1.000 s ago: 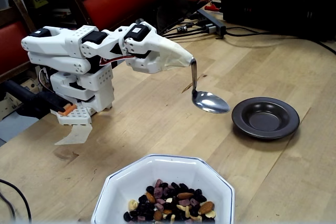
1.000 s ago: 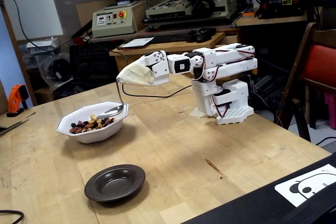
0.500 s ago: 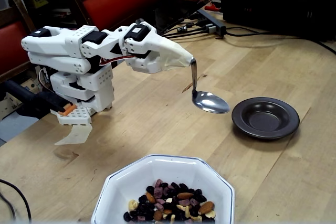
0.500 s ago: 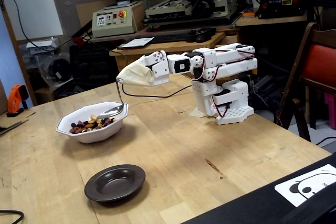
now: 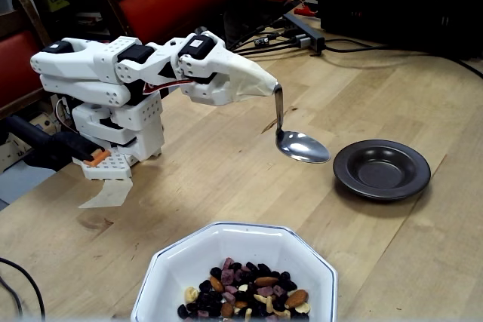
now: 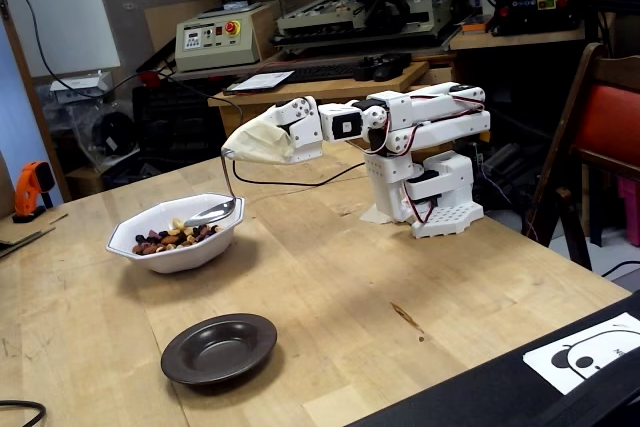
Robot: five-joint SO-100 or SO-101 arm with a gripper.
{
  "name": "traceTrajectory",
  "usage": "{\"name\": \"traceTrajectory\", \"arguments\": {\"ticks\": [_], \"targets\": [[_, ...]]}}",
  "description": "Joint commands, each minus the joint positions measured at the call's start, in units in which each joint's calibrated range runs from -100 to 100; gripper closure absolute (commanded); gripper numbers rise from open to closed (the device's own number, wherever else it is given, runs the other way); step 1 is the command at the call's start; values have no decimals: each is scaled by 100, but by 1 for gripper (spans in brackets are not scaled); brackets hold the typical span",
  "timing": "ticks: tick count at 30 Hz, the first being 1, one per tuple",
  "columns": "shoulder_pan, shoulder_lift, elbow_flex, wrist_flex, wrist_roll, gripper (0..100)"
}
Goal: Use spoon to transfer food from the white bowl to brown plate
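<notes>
Both fixed views show the gripper (image 5: 266,88), wrapped in white, holding the spoon (image 5: 300,145) empty above the table, near the white bowl (image 5: 173,273) of food (image 5: 245,288) and the brown plate (image 5: 382,169).

1. We saw an arm (image 5: 113,84) built of white printed plastic, made of blocky, angular segments.
2. Black servo bodies showed at its joints, dark against the white shells (image 6: 345,125).
3. The base (image 6: 440,197) was a white, boxy block with a grid of small holes across its lower plate.
4. A red marking or wire sat between two upper segments (image 5: 155,88), and thin red wires ran down the base in a fixed view (image 6: 410,205).
5. A small orange part stuck out at the foot of the base (image 5: 96,159).
6. The front end was wrapped in a cream-white, cone-shaped cover (image 5: 245,81) that hid the jaws.
</notes>
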Motion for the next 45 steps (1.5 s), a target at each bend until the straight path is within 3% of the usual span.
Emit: {"name": "traceTrajectory", "arguments": {"ticks": [1,45], "targets": [[4,16,22,-114,-10,96],[-26,-52,-32,-114,20,96]]}}
